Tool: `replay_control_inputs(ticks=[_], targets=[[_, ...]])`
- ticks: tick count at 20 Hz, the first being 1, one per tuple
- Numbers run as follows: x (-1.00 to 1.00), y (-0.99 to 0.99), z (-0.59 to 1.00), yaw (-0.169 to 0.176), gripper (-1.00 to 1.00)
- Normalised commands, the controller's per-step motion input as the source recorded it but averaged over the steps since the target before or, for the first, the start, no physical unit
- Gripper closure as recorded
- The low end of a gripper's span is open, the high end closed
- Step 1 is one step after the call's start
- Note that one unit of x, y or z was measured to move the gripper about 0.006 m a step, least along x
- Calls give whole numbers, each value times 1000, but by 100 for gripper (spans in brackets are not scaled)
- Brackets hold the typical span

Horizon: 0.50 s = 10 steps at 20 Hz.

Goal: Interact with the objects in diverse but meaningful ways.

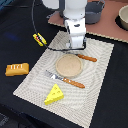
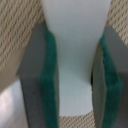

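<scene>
My tool (image 2: 75, 65) grips a white piece (image 2: 75, 50) above the striped mat (image 1: 100, 75) covering the dark worktop (image 1: 15, 30); the cheese wedge (image 1: 54, 94) lies well apart.

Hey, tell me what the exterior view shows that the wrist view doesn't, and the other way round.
Only the exterior view shows the layout: the bread loaf on the dark cloth, the cheese wedge, round wooden plate and fork on the striped placemat. Only the wrist view shows the green finger pads clamped on a white piece. Both show the gripper and some of the placemat.
</scene>
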Motion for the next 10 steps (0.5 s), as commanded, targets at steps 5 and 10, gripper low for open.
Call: replay_control_inputs(ticks=[5,10], targets=[[-1,234,1000,-14,100],[-346,-323,982,-4,100]])
